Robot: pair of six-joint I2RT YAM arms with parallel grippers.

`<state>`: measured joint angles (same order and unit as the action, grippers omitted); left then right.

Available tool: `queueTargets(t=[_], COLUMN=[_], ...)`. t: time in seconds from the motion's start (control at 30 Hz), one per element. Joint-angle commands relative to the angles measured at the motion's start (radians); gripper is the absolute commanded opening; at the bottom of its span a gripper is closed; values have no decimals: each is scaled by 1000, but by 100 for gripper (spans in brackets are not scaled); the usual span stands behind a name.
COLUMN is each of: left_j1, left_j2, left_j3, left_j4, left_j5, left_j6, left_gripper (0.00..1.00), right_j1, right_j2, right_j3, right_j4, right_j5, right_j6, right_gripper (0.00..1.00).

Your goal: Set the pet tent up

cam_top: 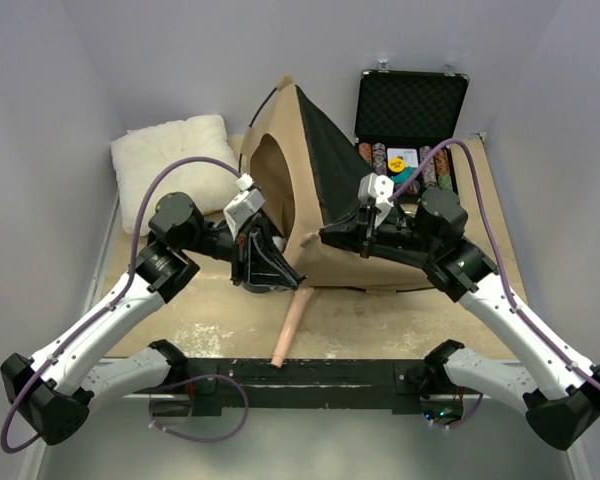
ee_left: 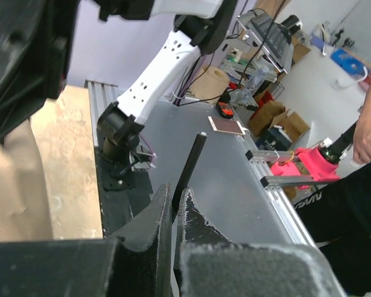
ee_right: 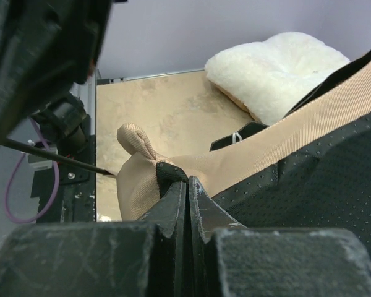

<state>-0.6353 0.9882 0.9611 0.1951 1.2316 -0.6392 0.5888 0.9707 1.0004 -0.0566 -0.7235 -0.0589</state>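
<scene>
While the left gripper (ee_left: 176,198) pinches a thin dark pole (ee_left: 195,154) and the right gripper (ee_right: 185,185) clamps a tan fold of the pet tent (cam_top: 300,200) — half-raised mid-bench, toward the far edge — that pole looks liable to slip, and the tent would sag.

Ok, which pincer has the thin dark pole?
The left pincer, shut on the pole; the right pincer pinches the tent by its fabric instead.
</scene>
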Motion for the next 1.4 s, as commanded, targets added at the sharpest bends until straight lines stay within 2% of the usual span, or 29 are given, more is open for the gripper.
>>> queueTargets(t=[0.0,0.27,0.47,0.97,1.37], left_j1=[46,105,164,163,161], left_j2=[4,12,36,98,109], left_j3=[-77,-133,-137,1,-21], left_j4=[-108,-157,-114,15,30], left_j5=[-18,-20,-26,-14,-34], left_j6=[-111,-90,-122,-189,-178], left_gripper=[0,0,0,0,0], right_j1=[-4,-4,-4,14,23], right_j2=[-50,-86,-95,-98,-84], right_j3=[81,47,32,-29,-14], right_j4=[118,127,132,113,116], right_j5=[-31,-53,-82,-105,-106], right_j6=[51,94,93,19,11], right_gripper=[0,0,0,0,0])
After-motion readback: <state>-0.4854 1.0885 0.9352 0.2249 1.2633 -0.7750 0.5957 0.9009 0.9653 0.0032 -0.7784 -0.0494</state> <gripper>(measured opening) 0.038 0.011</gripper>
